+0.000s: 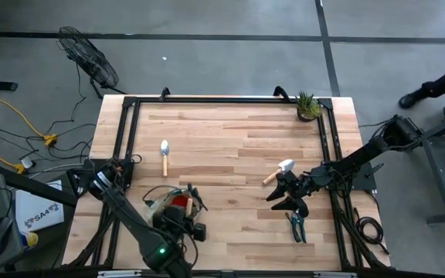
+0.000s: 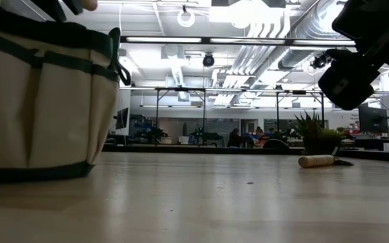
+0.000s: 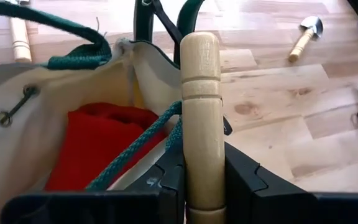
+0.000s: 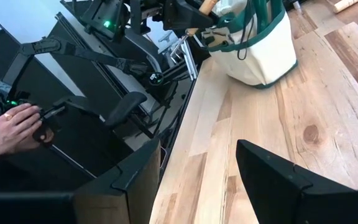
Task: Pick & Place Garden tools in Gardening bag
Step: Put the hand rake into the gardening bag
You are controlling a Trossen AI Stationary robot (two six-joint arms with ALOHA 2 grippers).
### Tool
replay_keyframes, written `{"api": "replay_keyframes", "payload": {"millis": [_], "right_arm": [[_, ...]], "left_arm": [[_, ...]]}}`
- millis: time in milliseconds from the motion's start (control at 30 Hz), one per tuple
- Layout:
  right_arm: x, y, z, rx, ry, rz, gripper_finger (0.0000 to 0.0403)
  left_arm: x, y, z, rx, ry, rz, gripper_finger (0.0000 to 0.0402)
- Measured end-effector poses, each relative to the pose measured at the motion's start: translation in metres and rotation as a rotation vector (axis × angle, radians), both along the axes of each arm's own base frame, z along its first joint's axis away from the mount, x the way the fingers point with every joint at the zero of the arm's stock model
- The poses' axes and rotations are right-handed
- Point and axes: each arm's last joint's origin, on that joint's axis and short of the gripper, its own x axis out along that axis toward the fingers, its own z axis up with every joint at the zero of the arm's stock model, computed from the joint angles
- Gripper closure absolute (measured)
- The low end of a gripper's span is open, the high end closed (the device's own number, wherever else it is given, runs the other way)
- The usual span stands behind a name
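At the table's seven o'clock, the bag (image 1: 172, 207) is sitting open; the left gripper (image 3: 202, 180) is clamping a wooden handle (image 3: 201, 112) upright above its mouth, presumably for dropping in. At four o'clock, the right gripper (image 4: 197, 168) is hovering, fingers apart, near a trowel (image 1: 279, 171) and pruners (image 1: 296, 225).

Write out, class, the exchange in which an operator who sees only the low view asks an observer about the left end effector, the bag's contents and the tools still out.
Operator: What is the left end effector holding?
Observer: The left end effector is shut on a wooden-handled tool at the gardening bag's opening.
Operator: Is anything inside the bag?
Observer: A red cloth lies in it.
Operator: What remains on the table?
Observer: A trowel, a second trowel and pruners.
Operator: And the right arm?
Observer: The right end effector is open between the second trowel and the pruners.
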Motion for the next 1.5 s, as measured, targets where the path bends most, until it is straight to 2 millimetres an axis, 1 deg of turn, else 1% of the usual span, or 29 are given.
{"api": "replay_keyframes", "payload": {"millis": [333, 633, 1067, 1300, 1500], "right_arm": [[0.000, 0.000, -0.001, -0.006, 0.014, -0.001, 0.0199], [0.000, 0.000, -0.001, -0.006, 0.014, -0.001, 0.0199], [0.000, 0.000, -0.003, -0.011, 0.025, 0.000, 0.0199], [0.000, 0.000, -0.003, -0.014, 0.031, 0.000, 0.0199], [0.000, 0.000, -0.003, -0.014, 0.031, 0.000, 0.0199]], "left_arm": [[0.011, 0.012, 0.001, 0.001, -0.017, 0.046, 0.0343], [0.012, 0.016, 0.008, 0.002, -0.049, 0.055, 0.0343], [0.014, 0.027, -0.006, 0.009, 0.009, 0.101, 0.0343], [0.021, 0.035, -0.005, 0.038, -0.022, 0.116, 0.0343], [0.021, 0.038, -0.001, 0.048, -0.033, 0.110, 0.0343]]}}
